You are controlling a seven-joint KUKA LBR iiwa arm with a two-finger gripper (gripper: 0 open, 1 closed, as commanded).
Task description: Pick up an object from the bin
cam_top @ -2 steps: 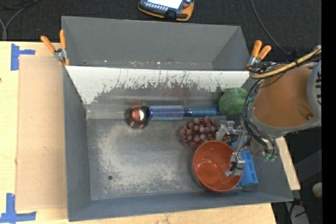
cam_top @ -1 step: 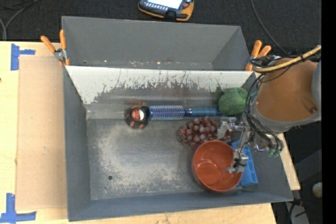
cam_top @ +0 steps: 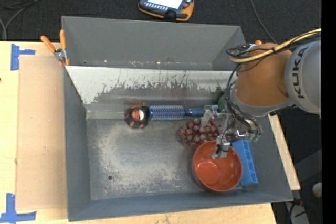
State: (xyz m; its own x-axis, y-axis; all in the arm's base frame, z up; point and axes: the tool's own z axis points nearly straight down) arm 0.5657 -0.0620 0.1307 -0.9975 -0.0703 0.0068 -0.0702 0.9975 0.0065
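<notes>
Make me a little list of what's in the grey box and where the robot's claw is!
box: grey metal, things mostly on its right side
claw: over the back rim of the bowl, not holding anything I can see
bowl: orange-red, upright, front right corner
grapes: dark red bunch, just behind the bowl
brush: blue, lying along the back wall
ball: small, orange and dark, at the brush's left end
blue piece: flat, right of the bowl

One camera, high over the grey metal bin, looking down with a slight tilt toward its far wall. Whole bin in shot, arm at the right edge.
</notes>
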